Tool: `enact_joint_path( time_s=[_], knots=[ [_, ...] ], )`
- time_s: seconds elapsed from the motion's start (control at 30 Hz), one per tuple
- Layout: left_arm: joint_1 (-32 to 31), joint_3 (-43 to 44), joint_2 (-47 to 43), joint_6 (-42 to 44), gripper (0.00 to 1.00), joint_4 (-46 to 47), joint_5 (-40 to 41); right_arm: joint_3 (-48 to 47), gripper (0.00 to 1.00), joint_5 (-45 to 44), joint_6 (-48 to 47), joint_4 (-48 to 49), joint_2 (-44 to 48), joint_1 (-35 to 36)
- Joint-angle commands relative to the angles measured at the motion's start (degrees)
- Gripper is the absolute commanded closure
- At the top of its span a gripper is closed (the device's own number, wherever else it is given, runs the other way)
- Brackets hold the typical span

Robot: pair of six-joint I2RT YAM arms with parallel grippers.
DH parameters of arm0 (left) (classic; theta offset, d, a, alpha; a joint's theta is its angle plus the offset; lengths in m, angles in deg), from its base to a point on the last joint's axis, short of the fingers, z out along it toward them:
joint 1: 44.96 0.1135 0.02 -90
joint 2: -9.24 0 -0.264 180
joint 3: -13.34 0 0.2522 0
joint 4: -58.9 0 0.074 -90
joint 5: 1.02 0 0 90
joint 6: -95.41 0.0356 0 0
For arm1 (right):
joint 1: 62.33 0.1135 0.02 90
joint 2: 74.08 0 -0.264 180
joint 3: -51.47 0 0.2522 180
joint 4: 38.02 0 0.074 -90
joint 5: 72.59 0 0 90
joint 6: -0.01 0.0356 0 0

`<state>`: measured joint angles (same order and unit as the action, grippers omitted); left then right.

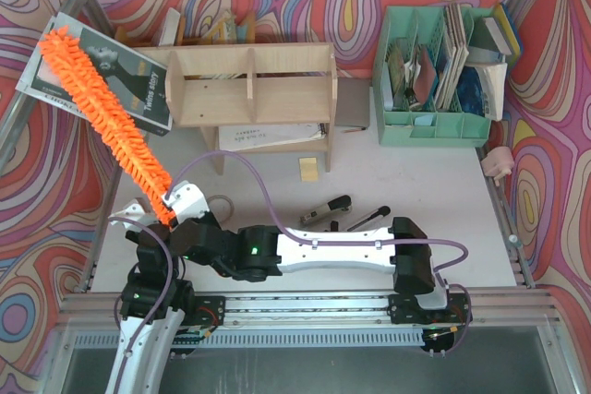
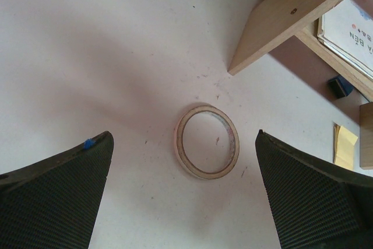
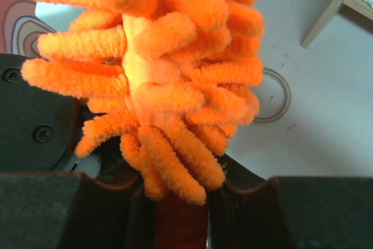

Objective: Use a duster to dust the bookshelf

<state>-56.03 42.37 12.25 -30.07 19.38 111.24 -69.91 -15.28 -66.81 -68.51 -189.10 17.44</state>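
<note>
The orange fluffy duster (image 1: 106, 117) slants from the far left down to my right gripper (image 1: 178, 207), clear of the table. In the right wrist view the duster (image 3: 169, 74) fills the frame, and my right gripper (image 3: 180, 202) is shut on its dark red handle just below the fluff. The light plywood bookshelf (image 1: 249, 89) stands at the back centre, to the right of the duster and not touched by it. One of its panels shows in the left wrist view (image 2: 291, 16). My left gripper (image 2: 183, 193) is open and empty above the table, near a tape ring (image 2: 207, 141).
A mint-green file organiser (image 1: 434, 71) stands at the back right. A magazine (image 1: 102, 71) lies under the duster's head. A black tool (image 1: 328, 211) and a yellow note (image 1: 308, 168) lie on the table in front of the shelf. The tape ring also shows in the right wrist view (image 3: 274, 94).
</note>
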Motion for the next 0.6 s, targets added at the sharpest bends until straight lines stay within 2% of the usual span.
enact_joint_path(
  time_s=[0.0,0.2,0.33,0.57],
  knots=[
    [0.26,-0.94,-0.49,0.95,0.02,0.73,-0.12,-0.10,1.00,-1.78,-0.52,2.38,-0.12,-0.59],
    [0.21,-0.94,-0.53,0.94,0.01,0.85,-0.11,1.29,1.00,-3.37,8.26,-4.98,0.49,-2.95],
    [0.26,-0.94,-0.48,0.94,0.01,0.72,-0.11,2.99,1.00,-1.75,11.21,-5.69,1.48,-4.28],
    [0.22,-0.94,-0.43,0.94,0.02,0.81,-0.21,1.02,1.00,1.62,6.47,-2.58,1.00,-3.79]
  ],
)
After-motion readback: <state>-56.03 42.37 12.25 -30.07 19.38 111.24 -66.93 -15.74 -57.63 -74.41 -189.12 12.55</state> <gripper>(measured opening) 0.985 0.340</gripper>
